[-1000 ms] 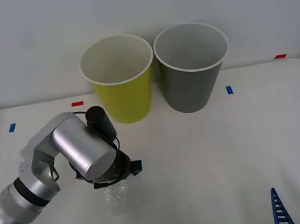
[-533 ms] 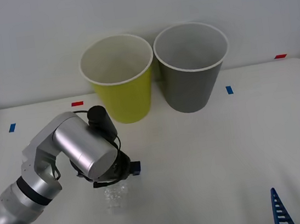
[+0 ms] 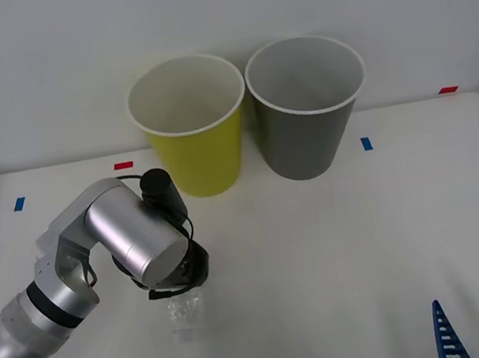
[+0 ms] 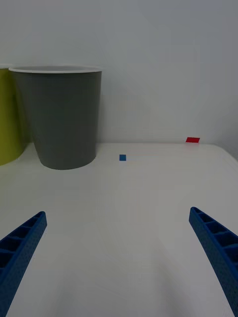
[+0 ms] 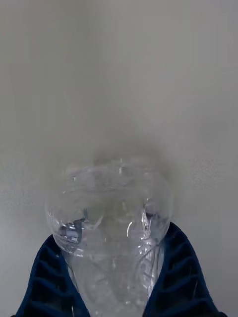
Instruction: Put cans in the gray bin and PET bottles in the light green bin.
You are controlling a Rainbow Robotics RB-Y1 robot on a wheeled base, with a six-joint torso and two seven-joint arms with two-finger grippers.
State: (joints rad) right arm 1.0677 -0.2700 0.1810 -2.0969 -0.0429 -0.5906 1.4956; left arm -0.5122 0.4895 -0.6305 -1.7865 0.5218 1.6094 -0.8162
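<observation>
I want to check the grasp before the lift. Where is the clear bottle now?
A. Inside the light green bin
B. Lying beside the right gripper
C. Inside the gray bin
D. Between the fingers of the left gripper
D: in the left wrist view the PET bottle sits between the blue fingers of the left gripper, pressed on both sides.

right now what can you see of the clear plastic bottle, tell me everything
The PET bottle is small, clear and colourless, with a bumpy, glinting surface and no label. It looks like thin plastic and seems empty. In the front view it sits on the white table, near the robot's side and well short of the light green bin, partly hidden under the left gripper. That gripper's blue ribbed fingers press against the bottle on both sides. Its cap cannot be seen.
</observation>
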